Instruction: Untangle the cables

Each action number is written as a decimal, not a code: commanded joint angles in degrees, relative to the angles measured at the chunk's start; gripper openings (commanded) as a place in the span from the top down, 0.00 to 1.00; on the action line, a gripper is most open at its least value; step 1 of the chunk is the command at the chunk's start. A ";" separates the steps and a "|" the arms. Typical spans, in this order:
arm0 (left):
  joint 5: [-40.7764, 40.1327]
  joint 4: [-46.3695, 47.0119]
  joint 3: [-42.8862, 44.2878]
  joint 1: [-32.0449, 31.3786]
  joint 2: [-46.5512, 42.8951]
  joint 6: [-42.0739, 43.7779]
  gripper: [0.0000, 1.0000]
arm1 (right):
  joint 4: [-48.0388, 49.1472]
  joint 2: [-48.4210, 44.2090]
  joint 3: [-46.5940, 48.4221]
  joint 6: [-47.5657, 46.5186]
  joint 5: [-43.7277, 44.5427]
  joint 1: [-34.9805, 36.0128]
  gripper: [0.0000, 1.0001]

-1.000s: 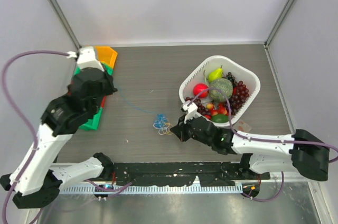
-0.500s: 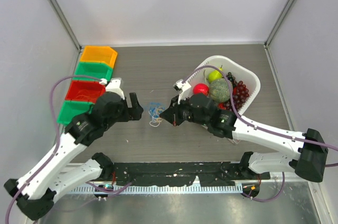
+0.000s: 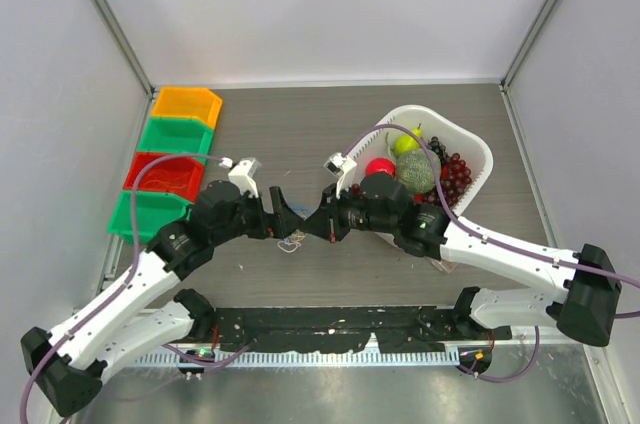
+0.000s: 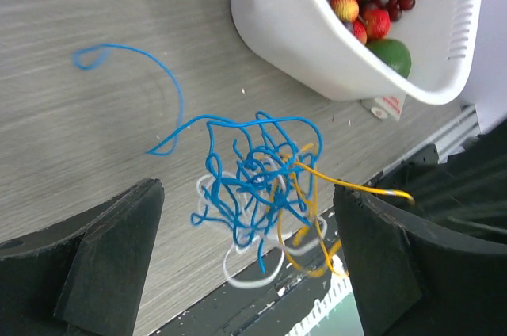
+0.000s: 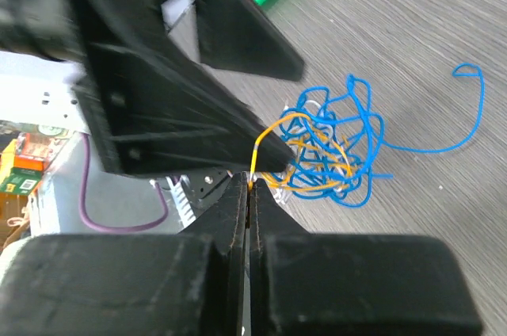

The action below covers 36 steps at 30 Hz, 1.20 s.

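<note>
ok so from where I'm standing: the small tangle of thin blue, orange-yellow and white cables (image 3: 291, 235) is hanging from the right end effector above the grey wood-grain table (image 3: 290, 134), towards the front edge. It's right between the two arms and a little left of the white plastic basket (image 3: 468, 131)

The left end effector (image 4: 249, 193) is wide open, with one black finger on each side of the tangle. Neither finger looks like it's touching any wire. From its wrist camera the clump sits pretty much dead centre in the gap

The right end effector (image 5: 248, 185) is pinched fully closed on the orange-yellow wire (image 5: 273, 131), gripping it right near its tip. From the closed jaws that wire runs in a shallow arc back into the knot. The two end effectors are almost nose to nose over the tangle. In the right wrist view the left one's black finger sits just beside the pinched wire

Most of the knot is the blue wire (image 4: 238, 154), loads of loops. One loose blue tail (image 4: 170, 86) curls away above the table and ends in a small hook. The white wire (image 4: 249, 273) pokes out as a loop at the edge of the clump

The basket holds fruit: dark grapes (image 3: 455, 172), a green melon (image 3: 418, 172), a red round fruit (image 3: 380, 166) and a yellow-green pear (image 3: 405, 142). A row of four plastic bins (image 3: 178, 134) runs along the left side of the table, orange, green, red, green from back to front, well apart from the cables
</note>
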 commanded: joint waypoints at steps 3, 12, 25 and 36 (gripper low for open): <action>7.35 12.03 -3.25 0.04 5.52 -2.26 0.08 | 8.28 -3.14 2.30 2.59 -4.36 -0.15 0.99; -12.08 -2.90 -4.12 4.60 13.54 -3.66 0.12 | 0.92 -8.41 10.91 -2.68 2.05 -0.15 0.99; 14.28 7.20 -8.71 15.60 -4.12 -1.38 0.00 | -3.86 -8.07 13.38 -5.68 4.61 -0.23 0.99; 4.53 -8.62 0.35 15.60 -1.67 -0.24 0.05 | -0.86 -3.06 4.23 -3.12 4.43 -0.15 0.99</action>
